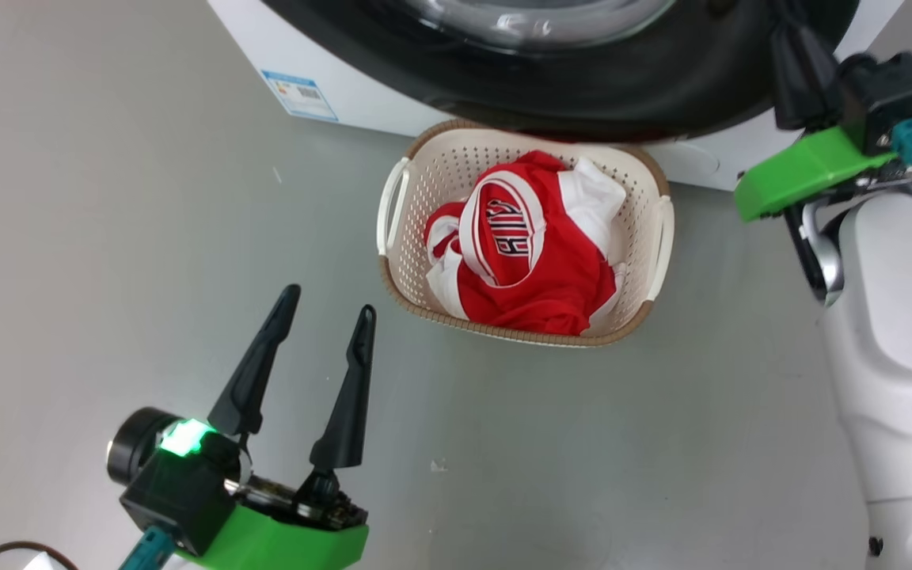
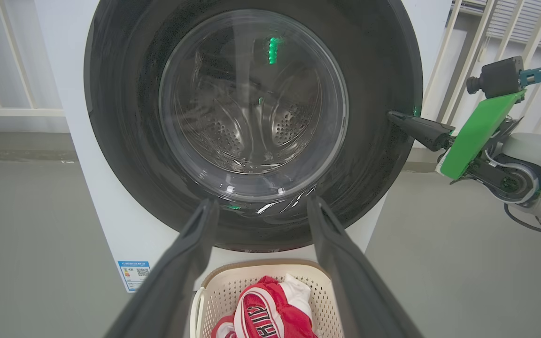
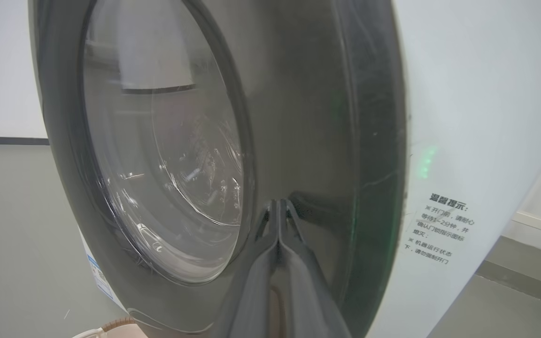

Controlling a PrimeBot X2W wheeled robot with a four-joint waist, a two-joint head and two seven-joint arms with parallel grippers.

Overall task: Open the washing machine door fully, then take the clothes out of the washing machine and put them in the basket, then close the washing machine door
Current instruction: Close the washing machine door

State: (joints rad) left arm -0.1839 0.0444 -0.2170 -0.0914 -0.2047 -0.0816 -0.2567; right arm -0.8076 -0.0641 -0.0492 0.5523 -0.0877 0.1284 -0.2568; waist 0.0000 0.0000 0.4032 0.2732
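We see the glossy black, round washing machine door (image 2: 125,141) sitting flush on the boxy white washing machine (image 2: 106,234), with the perforated steel drum (image 2: 233,136) visible behind its bulging glass. Our right gripper (image 3: 278,206) reaches in sideways, fingers pressed together, tips at the door's black ring. The left gripper (image 1: 329,301) hovers high above the floor, spread wide and empty. The cream perforated basket (image 1: 404,261) just below the door holds the crumpled red-and-white clothes (image 1: 535,269).

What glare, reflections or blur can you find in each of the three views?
Head view: even light, white glare streaks on the washing machine door. Left wrist view: a green light mirrored in its glass, the left gripper soft-edged up close. Right wrist view: the glossy door mirrors the right gripper; green glow tints the washing machine.
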